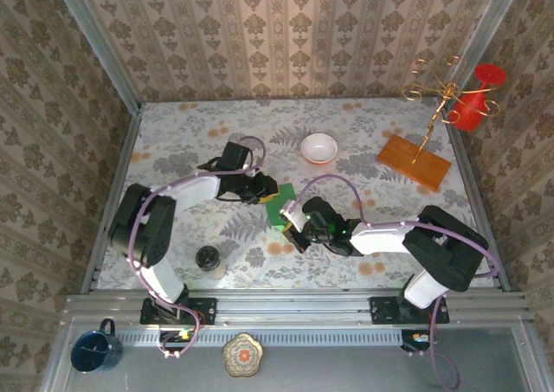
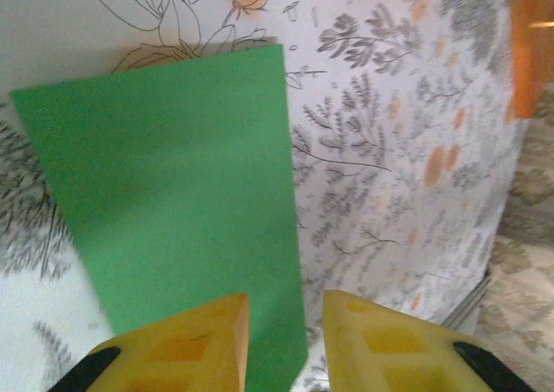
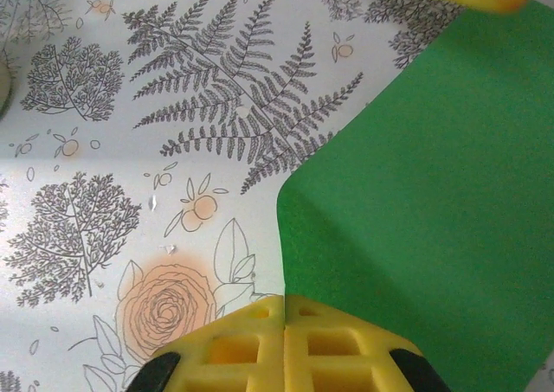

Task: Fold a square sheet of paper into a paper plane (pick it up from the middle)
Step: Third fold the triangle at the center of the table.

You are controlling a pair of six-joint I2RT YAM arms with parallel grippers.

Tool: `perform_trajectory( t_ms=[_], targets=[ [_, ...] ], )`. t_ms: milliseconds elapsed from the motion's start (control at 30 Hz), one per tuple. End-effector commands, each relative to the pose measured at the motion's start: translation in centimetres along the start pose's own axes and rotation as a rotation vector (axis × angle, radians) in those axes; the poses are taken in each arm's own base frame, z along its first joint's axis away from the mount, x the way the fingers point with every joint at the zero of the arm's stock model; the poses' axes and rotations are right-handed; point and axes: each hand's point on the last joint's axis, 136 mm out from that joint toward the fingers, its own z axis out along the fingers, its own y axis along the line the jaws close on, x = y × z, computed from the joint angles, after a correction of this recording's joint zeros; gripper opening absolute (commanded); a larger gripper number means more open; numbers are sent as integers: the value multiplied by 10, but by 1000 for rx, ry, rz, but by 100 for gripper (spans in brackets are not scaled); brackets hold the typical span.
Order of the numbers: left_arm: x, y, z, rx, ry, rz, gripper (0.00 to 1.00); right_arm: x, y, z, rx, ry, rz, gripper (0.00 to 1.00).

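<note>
Anchoring of paper (image 3: 433, 193) at the middle of the table (image 1: 173, 141): the right gripper (image 3: 284, 304) is clamped shut where the paper's edge enters its seam, apparently pinching it to hold it steady; the left gripper (image 2: 284, 310) straddles another edge, jaws parted, grasping nothing.

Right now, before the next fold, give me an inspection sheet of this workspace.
Surface: table under a floral cloth, flat; no spill seen.
Job's things: square sheet of paper mid-table, partly under both grippers; no crease seen.
Clutter: white bowl; wooden board bearing a gold wire stand; red object at the far right corner; dark jar; blue mug on the near ledge.
Grippers: left gripper open, fingers apart at the sheet's edge; right gripper shut at the sheet's edge, grip cannot be told.
Cables: purple cable along each arm.
Surroundings: wallpapered walls; metal frame rail.
</note>
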Motion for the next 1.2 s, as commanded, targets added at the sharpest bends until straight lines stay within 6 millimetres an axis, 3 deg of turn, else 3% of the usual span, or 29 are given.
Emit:
perform_trajectory(
  t_ms=[0,233,467,600,733,1167],
  targets=[
    [3,8,16,-60,56,39,27,13,4,3,-31,51,66,2],
    [2,20,39,-117,114,47,22,12,4,2,-39,77,113,2],
    [11,45,47,-204,156,27,19,6,2,1,-42,83,201,2],
    [15,55,51,-228,174,18,17,0,-9,0,22,86,266,1],
    [17,57,52,-231,183,18,16,-8,-20,-2,81,70,321,2],
    [20,54,54,-221,212,44,15,2,-50,2,234,110,395,2]
  ],
)
